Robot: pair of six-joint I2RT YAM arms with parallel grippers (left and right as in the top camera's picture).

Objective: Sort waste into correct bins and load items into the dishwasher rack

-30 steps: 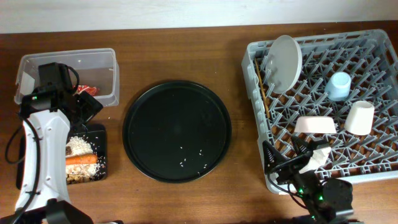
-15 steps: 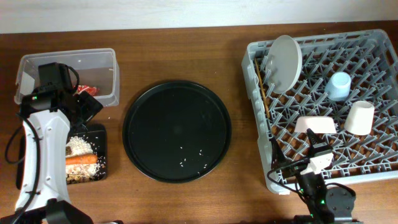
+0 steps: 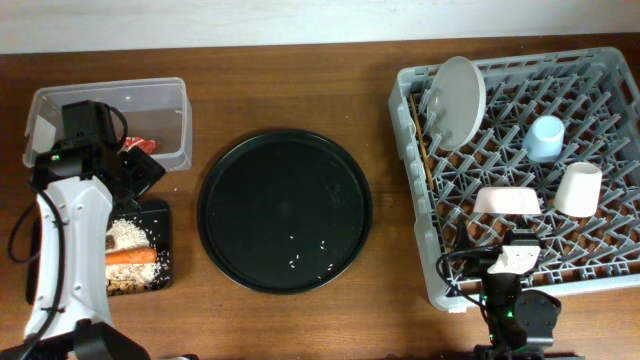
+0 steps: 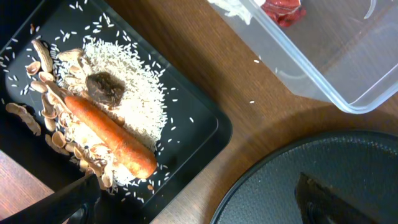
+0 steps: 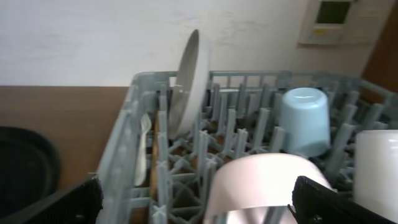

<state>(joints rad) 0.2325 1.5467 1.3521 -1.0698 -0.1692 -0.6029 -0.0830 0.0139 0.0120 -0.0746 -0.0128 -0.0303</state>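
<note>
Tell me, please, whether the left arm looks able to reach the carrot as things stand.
Probably yes: the carrot lies uncovered on the rice in the black tray, and the left end effector hangs open close by.

Brown table (image 3: 300, 80) of grained wood with soft sheen, clear tub (image 4: 336, 56) smooth transparent plastic, red snack wrapper (image 4: 283, 11) crinkled glossy film, round serving tray (image 3: 285, 190) smooth black, slightly glossy, dishwasher rack (image 3: 600, 110) matt grey plastic, white plate (image 3: 458, 100) smooth, glossy.
</note>
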